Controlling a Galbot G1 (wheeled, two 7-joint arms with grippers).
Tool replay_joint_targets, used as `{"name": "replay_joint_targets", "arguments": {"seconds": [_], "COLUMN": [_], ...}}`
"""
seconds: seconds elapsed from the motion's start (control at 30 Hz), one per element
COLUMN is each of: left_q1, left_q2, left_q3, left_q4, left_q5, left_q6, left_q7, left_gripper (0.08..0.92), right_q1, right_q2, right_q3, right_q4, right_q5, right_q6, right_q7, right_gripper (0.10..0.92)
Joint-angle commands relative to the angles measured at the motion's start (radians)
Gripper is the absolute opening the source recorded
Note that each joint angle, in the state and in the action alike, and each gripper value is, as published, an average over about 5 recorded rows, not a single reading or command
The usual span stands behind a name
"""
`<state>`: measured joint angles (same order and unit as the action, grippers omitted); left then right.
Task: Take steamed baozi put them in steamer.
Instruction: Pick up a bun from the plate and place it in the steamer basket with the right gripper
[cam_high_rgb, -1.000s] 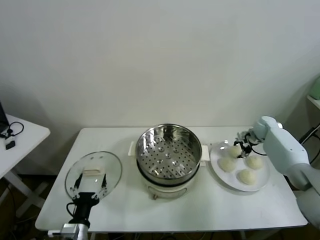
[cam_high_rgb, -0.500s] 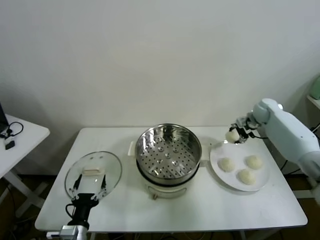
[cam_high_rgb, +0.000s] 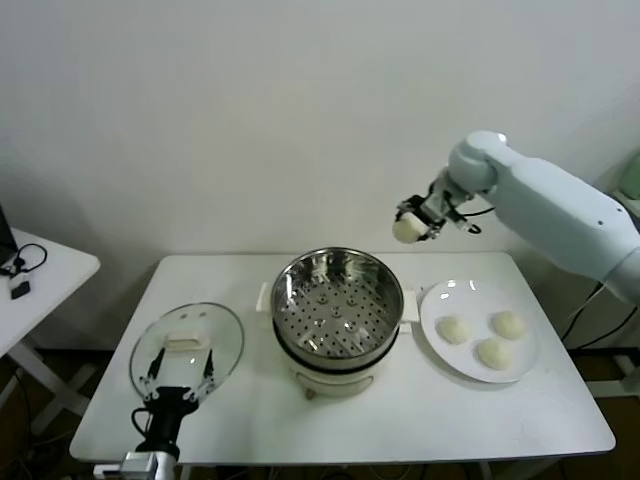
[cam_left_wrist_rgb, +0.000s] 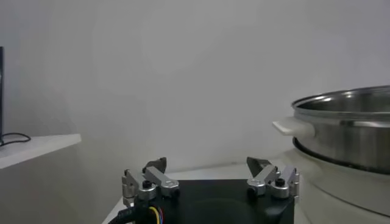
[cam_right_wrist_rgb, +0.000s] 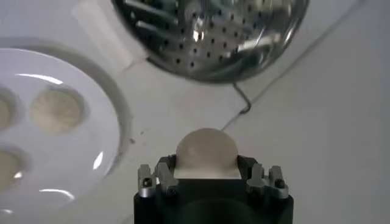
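Nearest the robot, the left pincer (cam_high_rgb: 178, 378), black with silver finger joints, sits low at the front left edge of the flat white surface (cam_high_rgb: 250, 420), its fingers spread apart with nothing between them. Just beyond it lies a round clear glass lid (cam_high_rgb: 187, 349) with a pale handle, flat on the surface. In the middle stands the steamer (cam_high_rgb: 338, 305), a round shiny stainless-steel basket with a perforated floor set on a cream-white pot with side handles; its basket holds nothing. To its right rests a flat round white plate (cam_high_rgb: 447, 357) carrying three small smooth cream-white steamed baozi (cam_high_rgb: 454, 329), round and matte, lying apart from one another. Farther back and raised well above the surface, between the steamer and the plate, the right pincer (cam_high_rgb: 411, 222) on its glossy white arm is clamped on a fourth bun (cam_high_rgb: 405, 230), whose domed pale top shows between the jaws in the right wrist view. No writing can be read anywhere.
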<state>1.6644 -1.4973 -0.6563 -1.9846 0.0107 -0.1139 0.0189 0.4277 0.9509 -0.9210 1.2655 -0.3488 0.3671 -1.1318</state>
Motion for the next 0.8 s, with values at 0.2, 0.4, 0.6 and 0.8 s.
{"name": "replay_joint_targets", "arguments": {"seconds": [0.2,0.4,0.6,0.8], "left_q1": [0.006,0.009,0.013,0.011], "left_q2": [0.000,0.000,0.000,0.000], "left_q3": [0.002,0.000,-0.004,-0.003], "left_q4": [-0.006,-0.012,-0.018,-0.011], "left_q5": [0.002,0.002,-0.001,0.000], "left_q6": [0.000,0.001,0.003,0.002], "left_q7": [0.000,0.000,-0.001,-0.001], "left_gripper": [0.823,0.823,0.823,0.823], "right_q1": [0.035,-0.045,-0.112,-0.143], "right_q2": [0.097,0.180,0.234,0.238], "right_q3": [-0.124,-0.119,-0.103,-0.102], "right_q4": [0.216,0.118,0.027,0.001], "right_q5": [-0.039,-0.129,-0.236,-0.246], "right_q6": [0.029,0.053,0.115,0.121], "right_q7": [-0.006,-0.004,-0.003,-0.002], "right_gripper": [0.670,0.670,0.670,0.670]}}
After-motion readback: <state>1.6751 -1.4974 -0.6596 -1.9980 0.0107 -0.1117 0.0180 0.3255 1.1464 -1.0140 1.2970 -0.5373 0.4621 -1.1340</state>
